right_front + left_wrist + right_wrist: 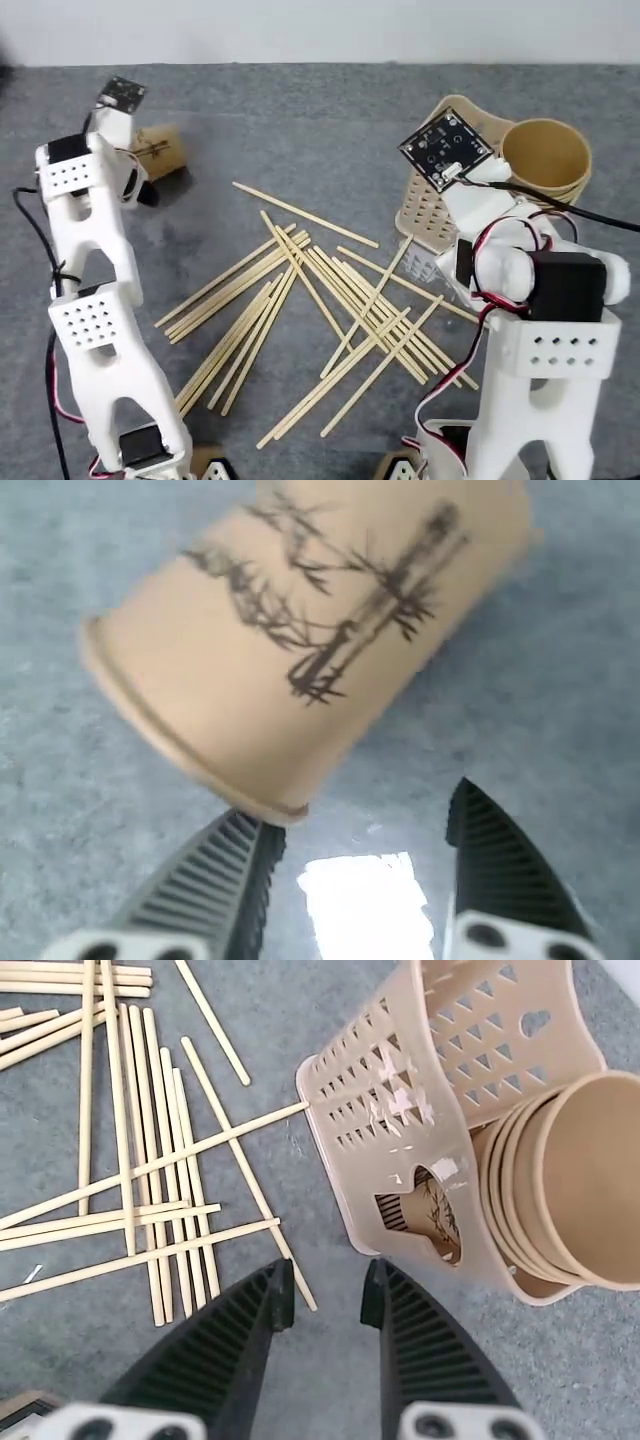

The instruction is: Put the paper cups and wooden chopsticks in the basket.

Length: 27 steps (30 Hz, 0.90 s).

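Paper cup (300,650) with a bamboo print lies on its side on the grey counter (300,110). In the high view it is at the far left, just beside the left arm's wrist. The left end effector (358,815) is released, and its two ribbed fingers (225,880) are spread wide in front of the cup. One fingertip sits right at the cup's rim, though I cannot tell whether it touches. The other fingertip stands off over bare counter. Nothing is held between them.

Wooden chopsticks (320,300) lie loose across the middle of the counter between the two arms, crossing one another in a flat fan. One stick (215,1145) reaches with its end to the perforated wall of the basket (400,1100).

The basket is beige and stands at the far right of the counter, beneath the right arm. A stack of paper cups (590,1170) sits nested inside it with the open mouths showing. A bamboo print shows through the handle hole in the basket's side.

The right end effector (328,1280) hangs over bare counter just beside the basket, between it and the chopsticks. Its fingers are only narrowly parted and grasp nothing.
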Motion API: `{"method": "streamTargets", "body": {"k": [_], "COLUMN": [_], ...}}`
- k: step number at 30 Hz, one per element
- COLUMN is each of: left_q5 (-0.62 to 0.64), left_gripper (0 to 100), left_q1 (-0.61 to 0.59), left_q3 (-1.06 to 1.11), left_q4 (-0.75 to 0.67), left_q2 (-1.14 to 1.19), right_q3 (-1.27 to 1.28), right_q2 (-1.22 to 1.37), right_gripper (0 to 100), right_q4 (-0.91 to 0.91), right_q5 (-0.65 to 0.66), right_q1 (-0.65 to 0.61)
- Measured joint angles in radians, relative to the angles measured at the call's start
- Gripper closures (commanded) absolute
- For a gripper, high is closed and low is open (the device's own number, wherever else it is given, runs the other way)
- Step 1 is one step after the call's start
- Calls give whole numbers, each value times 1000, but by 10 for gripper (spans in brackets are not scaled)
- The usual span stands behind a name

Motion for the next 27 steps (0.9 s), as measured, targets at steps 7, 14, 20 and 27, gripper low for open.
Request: {"method": "streamTargets", "body": {"k": [7,14,20,27], "left_q5": [-8,101,132,133], "left_gripper": [746,848,985,987], "left_q1": [29,52,58,61], "left_q3": [0,0,-17,-172], "left_q4": [-15,-124,-153,-32], "left_q2": [17,83,84,84], "right_q3": [0,0,0,0], "right_q2": [0,0,0,0], "right_gripper": [861,862,864,865], "right_q4": [0,0,0,0], "right_q5": [0,0,0,0], "right_q1": [-3,-3,0,0]}}
